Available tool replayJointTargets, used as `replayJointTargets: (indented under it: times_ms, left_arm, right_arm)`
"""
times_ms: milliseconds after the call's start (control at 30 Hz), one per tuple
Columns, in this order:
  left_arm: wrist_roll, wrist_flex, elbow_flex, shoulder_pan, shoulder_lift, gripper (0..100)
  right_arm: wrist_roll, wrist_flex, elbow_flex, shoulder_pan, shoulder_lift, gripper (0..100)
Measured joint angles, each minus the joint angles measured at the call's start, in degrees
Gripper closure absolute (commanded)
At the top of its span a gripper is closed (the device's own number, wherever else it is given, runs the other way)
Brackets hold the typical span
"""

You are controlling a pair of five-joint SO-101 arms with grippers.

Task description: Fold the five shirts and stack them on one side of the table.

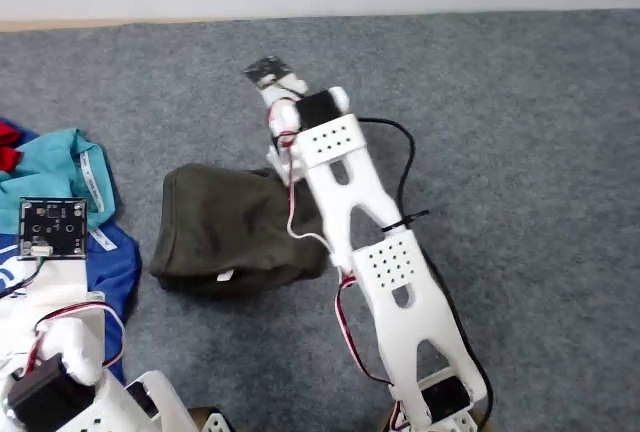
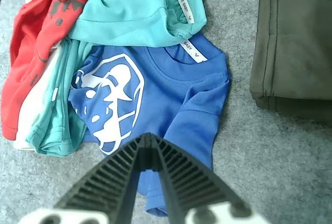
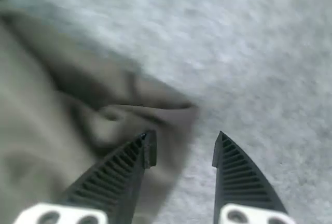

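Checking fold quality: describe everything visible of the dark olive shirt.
The dark olive fabric shirt lies folded into a thick, roughly rectangular bundle with layered edges, on the grey carpet-like tabletop, apart from the other shirts. The right gripper hangs open at one corner, one finger over the cloth; contact is unclear.

Olive shirt [image 1: 230, 227]; blue shirt [image 2: 174, 97], white print [image 2: 111, 99]; grey carpet [image 1: 520, 102].

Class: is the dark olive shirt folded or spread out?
Folded. The dark olive shirt lies as a compact rectangle, with stacked layers showing along its edge in the left wrist view.
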Motion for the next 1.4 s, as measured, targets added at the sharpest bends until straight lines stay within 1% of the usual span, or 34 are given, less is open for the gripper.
replayJointTargets:
  times_ms: [433,633,733,1067,1267,1400]
  left_arm:
    - [0.00,0.00,0.00,0.00,0.00,100]
    - [0.00,0.00,0.00,0.00,0.00,100]
    - [0.00,0.00,0.00,0.00,0.00,100]
    - [0.00,0.00,0.00,0.00,0.00,100]
    - [0.00,0.00,0.00,0.00,0.00,100]
    - [0.00,0.00,0.00,0.00,0.00,100]
  right_arm:
    - [0.09,-0.53,0.00,-0.97,0.09,80.5]
    - [0.18,-7.12,0.00,1.58,5.10,80.5]
    - [0.26,-8.26,0.00,2.90,5.54,80.5]
    - [0.44,-7.74,-0.70,7.47,5.63,80.5]
    - [0.53,-3.52,-6.95,7.56,5.71,80.5]
    - [0.53,-1.32,-9.14,5.10,5.19,80.5]
